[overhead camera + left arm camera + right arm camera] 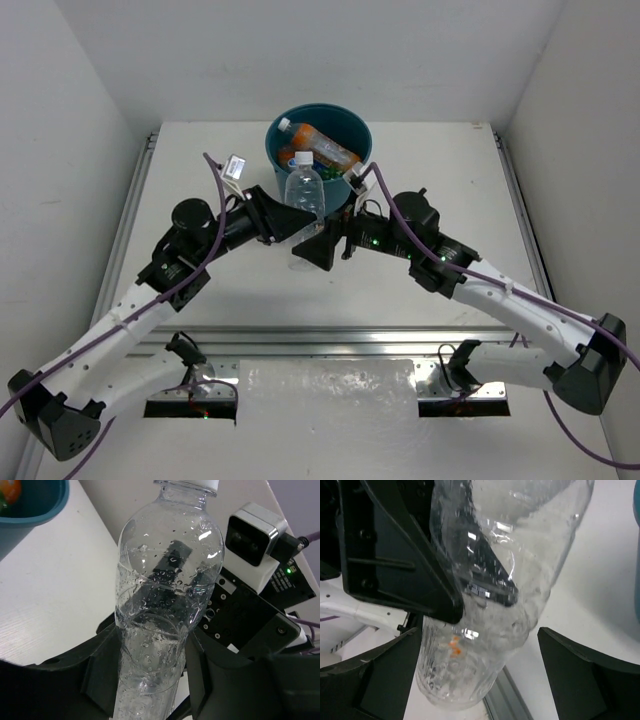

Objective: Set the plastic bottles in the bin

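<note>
A clear plastic bottle (304, 192) with a white cap stands upright just in front of the dark teal bin (352, 124). My left gripper (292, 226) is shut on its lower body; in the left wrist view both fingers (102, 675) press the wet clear bottle (167, 580). My right gripper (322, 247) is open, facing the left one from the right. In the right wrist view the bottle (495, 630) hangs between its spread fingers (580, 675), with a gap on the right side. Orange bottles (322, 147) with white caps lie inside the bin.
The bin's rim shows in the left wrist view (35, 510). An aluminium rail (330, 340) runs along the near table edge, with a clear plastic sheet (330, 392) in front. White walls close in the left, right and back.
</note>
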`<state>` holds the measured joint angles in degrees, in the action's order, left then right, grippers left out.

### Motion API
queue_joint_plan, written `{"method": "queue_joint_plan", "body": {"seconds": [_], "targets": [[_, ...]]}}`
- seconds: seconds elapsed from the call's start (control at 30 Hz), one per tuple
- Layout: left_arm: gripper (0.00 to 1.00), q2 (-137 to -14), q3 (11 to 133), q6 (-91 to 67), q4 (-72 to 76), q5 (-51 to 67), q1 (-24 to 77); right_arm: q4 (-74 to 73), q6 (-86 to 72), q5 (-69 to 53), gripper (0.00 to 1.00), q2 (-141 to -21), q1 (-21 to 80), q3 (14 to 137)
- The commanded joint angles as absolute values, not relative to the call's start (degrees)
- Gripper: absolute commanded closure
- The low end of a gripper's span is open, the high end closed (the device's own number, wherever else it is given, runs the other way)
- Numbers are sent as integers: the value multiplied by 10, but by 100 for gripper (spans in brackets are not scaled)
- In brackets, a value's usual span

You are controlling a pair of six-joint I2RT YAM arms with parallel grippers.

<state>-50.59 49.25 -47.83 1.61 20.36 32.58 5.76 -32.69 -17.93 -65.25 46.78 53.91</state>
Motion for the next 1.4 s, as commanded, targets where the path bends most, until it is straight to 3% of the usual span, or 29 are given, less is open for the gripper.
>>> {"method": "queue_joint_plan", "body": {"seconds": [0.0,0.13,0.17,0.2,0.23,0.27,0.3,0.33,0.4,0.43,0.47,0.5,0.6,0.73,0.93,1.13,1.17,1.23,1.27,1.3,1.37], "targets": [[100,-493,512,-500,63,265,330,73,-296,-157,3,-670,463,579],[97,-497,490,-522,144,304,330,130,-321,-277,35,-701,463,599],[92,-497,490,-521,148,309,330,141,-330,-298,53,-701,463,596],[84,-497,491,-519,152,314,330,151,-333,-306,60,-700,463,593],[69,-497,497,-514,151,320,330,170,-335,-313,65,-694,462,589],[60,-497,501,-501,149,322,331,176,-334,-318,87,-692,462,589],[50,-496,518,-490,138,309,330,176,-333,-318,97,-688,462,591],[28,-495,532,-473,77,287,330,158,-328,-310,100,-684,462,600],[15,-496,578,-412,-27,209,330,121,-295,-254,100,-680,461,614],[9,-500,634,-394,-137,96,330,80,-281,-227,100,-679,461,633],[8,-504,667,-376,-190,24,330,63,-253,-200,100,-679,458,642],[7,-510,720,-374,-243,-121,330,47,-242,-139,100,-679,447,649],[5,-509,767,-389,-378,-316,330,11,-217,-49,100,-696,408,681],[0,-479,737,-384,-403,-395,331,-17,-155,15,100,-748,367,753],[0,-456,622,-312,-310,-340,330,42,-69,68,100,-843,329,821],[0,-464,528,-295,-268,-336,329,17,-4,94,91,-964,323,923],[0,-467,528,-291,-266,-329,329,10,-4,95,87,-974,322,932],[0,-468,533,-279,-264,-323,329,-16,5,100,43,-990,322,950],[0,-467,534,-276,-265,-325,329,-20,4,102,27,-990,321,950],[0,-467,538,-274,-270,-330,329,-21,4,102,15,-987,322,947],[0,-467,542,-272,-272,-334,329,-18,-17,102,6,-973,322,932]]}}
